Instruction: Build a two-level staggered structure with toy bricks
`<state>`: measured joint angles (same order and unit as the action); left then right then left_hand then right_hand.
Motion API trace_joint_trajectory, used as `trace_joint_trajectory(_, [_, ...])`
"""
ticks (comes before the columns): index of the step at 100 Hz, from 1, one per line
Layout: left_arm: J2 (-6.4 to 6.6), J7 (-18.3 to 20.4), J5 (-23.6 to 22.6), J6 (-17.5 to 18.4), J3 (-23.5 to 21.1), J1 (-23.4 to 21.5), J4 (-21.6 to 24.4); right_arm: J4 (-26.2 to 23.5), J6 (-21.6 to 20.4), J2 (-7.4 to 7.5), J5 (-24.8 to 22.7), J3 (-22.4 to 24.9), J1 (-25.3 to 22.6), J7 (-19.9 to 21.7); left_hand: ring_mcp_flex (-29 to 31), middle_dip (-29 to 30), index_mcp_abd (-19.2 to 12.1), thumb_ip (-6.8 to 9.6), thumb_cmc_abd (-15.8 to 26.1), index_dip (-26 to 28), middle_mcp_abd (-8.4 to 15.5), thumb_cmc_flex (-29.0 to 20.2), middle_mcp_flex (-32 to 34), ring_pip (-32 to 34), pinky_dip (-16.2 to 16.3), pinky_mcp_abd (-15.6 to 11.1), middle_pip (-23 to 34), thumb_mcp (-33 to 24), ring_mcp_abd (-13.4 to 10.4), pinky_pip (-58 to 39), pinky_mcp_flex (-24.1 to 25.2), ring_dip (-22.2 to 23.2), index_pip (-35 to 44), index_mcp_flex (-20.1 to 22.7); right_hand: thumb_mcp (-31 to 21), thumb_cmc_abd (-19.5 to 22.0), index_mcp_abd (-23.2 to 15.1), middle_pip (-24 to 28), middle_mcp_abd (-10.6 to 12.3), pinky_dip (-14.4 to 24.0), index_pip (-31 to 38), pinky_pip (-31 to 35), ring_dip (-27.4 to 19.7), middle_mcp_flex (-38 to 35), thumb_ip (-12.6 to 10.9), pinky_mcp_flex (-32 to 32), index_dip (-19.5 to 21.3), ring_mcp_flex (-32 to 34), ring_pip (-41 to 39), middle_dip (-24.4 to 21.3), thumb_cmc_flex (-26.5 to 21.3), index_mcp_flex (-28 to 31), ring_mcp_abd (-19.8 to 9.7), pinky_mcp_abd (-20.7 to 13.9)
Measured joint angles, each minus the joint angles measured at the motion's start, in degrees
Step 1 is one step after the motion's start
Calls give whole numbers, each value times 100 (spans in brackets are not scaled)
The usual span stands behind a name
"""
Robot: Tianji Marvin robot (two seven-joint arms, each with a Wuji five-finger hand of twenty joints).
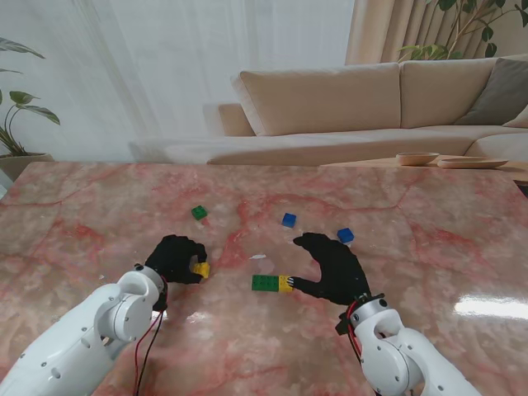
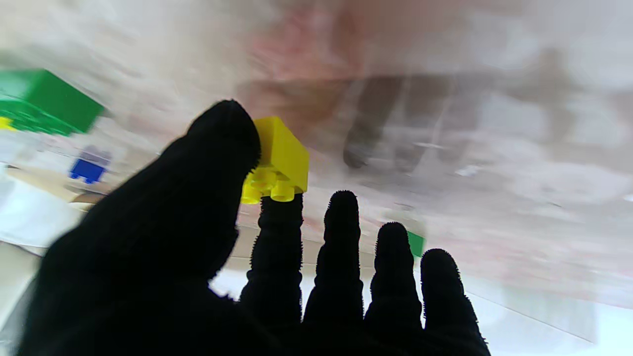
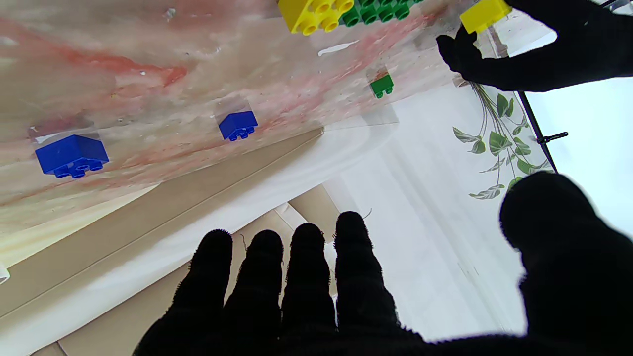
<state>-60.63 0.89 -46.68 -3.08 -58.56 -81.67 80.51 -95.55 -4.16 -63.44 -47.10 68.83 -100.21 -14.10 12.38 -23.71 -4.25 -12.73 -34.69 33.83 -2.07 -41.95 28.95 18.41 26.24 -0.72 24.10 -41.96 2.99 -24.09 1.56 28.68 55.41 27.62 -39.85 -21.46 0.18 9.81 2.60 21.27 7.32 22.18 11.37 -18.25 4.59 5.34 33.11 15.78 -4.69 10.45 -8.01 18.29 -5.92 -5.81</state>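
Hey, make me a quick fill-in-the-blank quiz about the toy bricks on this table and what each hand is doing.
1. The left hand pinches a small ____ brick.
2. The green brick on the table is joined end to end with a ____ brick.
3. The number of loose blue bricks on the table is ____.
4. The right hand holds ____.

Missing words: yellow; yellow; two; nothing
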Motion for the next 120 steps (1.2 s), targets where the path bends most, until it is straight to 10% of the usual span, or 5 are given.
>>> trace_joint_trajectory(120, [-281, -598, 332, 220, 1488, 773, -577, -313, 14, -17, 51, 228, -306, 101, 0, -69, 1, 7, 0, 360, 1, 317, -83, -6, -80, 29, -109, -4, 17, 0, 0, -3, 9, 34, -53, -26, -2, 0, 0, 0, 0, 0, 0, 0, 0, 0, -2, 0, -2, 0, -147, 1, 0, 0])
